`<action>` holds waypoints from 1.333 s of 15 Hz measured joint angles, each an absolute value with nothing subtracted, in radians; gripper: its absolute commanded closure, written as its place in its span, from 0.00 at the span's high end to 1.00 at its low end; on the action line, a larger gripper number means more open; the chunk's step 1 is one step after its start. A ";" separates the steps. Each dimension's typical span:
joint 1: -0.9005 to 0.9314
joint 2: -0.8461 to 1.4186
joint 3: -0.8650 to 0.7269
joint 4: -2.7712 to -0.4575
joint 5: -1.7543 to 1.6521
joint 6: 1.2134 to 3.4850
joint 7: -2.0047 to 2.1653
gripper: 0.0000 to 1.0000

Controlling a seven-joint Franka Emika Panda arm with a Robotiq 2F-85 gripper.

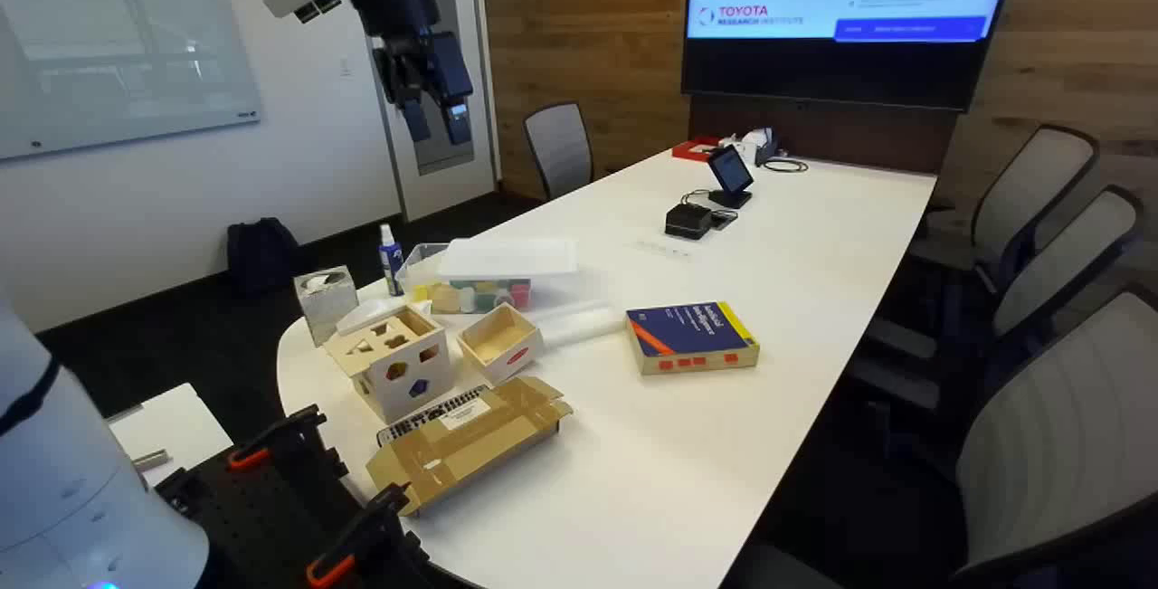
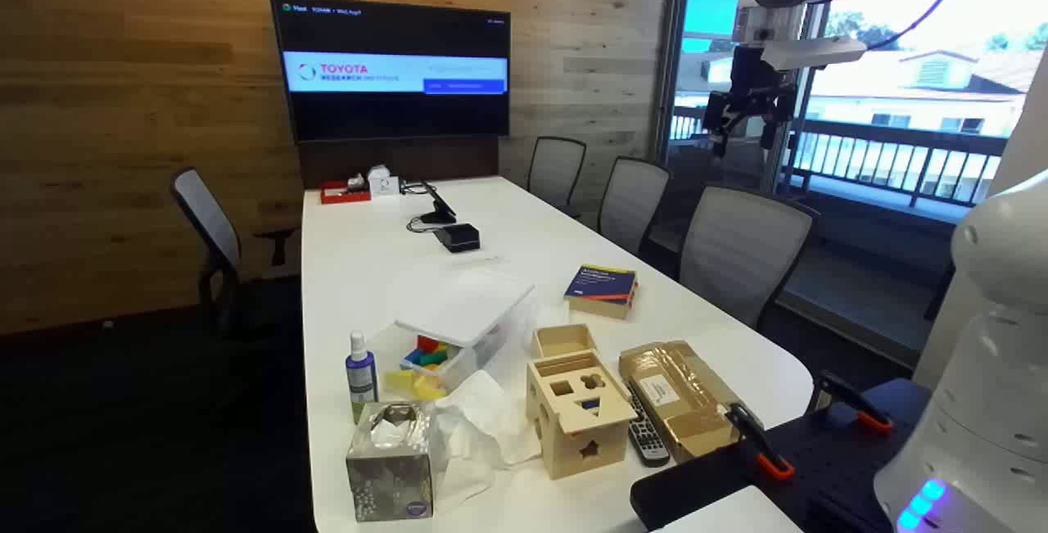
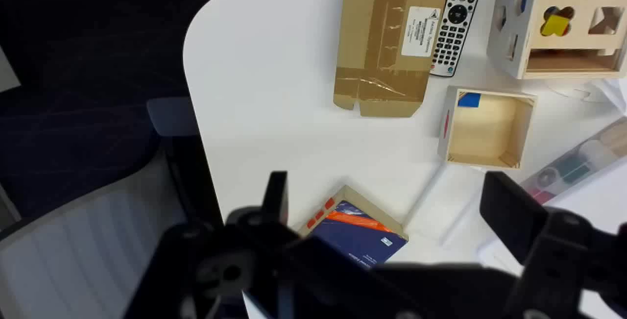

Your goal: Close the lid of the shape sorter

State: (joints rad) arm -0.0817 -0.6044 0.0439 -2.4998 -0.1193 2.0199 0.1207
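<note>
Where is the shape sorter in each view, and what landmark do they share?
In an exterior view: the shape sorter left of centre, lower half.
In an exterior view: the shape sorter just right of centre, lower half.
Wrist view: the shape sorter in the top right corner, cut off above.
Shared landmark: the brown cardboard, with the remote control between it and the shape sorter.

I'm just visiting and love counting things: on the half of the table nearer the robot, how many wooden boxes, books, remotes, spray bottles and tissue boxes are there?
Shape sorter and smaller open box, both wooden: 2
Book: 1
Remote: 1
Spray bottle: 1
Tissue box: 1
Total: 6
</note>
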 measured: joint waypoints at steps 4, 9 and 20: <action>-0.081 -0.604 0.043 -2.500 -0.119 2.020 0.121 1.00; -0.038 -0.585 0.088 -2.522 -0.112 2.015 0.126 1.00; 0.142 -0.433 0.345 -2.708 0.010 2.331 0.479 1.00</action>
State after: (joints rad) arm 0.1419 -0.4329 0.3449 -2.7083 0.0096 2.3315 0.4795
